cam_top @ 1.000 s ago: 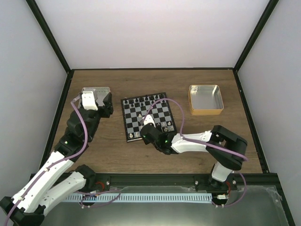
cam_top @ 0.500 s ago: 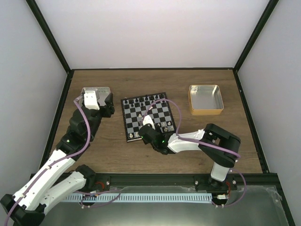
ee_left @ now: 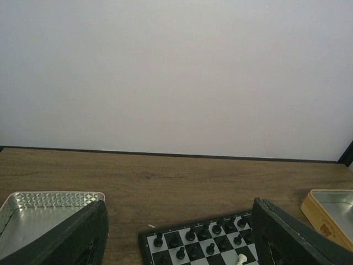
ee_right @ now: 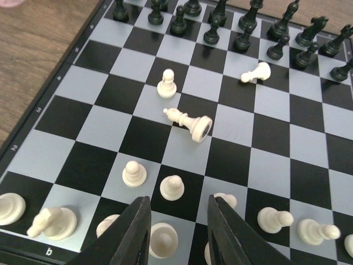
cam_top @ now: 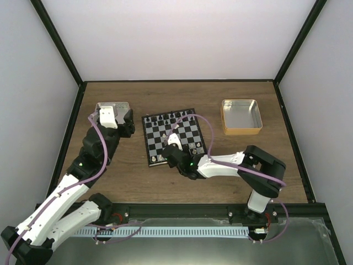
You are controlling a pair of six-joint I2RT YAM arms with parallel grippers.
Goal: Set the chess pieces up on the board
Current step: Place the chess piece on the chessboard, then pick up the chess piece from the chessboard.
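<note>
The chessboard (cam_top: 174, 136) lies mid-table. Black pieces (ee_right: 242, 25) stand along its far rows. Cream-white pieces (ee_right: 172, 187) stand along the near rows; a tall white piece (ee_right: 190, 122) lies toppled mid-board, another white piece (ee_right: 255, 72) lies on its side further back, and a white pawn (ee_right: 166, 84) stands near them. My right gripper (ee_right: 177, 221) is open low over the board's near rows, its fingers either side of a white piece (ee_right: 162, 239). My left gripper (ee_left: 179, 237) is open and empty beside the left tray, level with the board's far left corner (ee_left: 144, 237).
A silver metal tray (cam_top: 110, 108) sits at the far left under my left arm. A yellow-rimmed metal tray (cam_top: 241, 116) sits at the far right. Bare wooden table surrounds the board.
My right gripper has shifted slightly left along the board's near edge. The left arm has barely moved.
</note>
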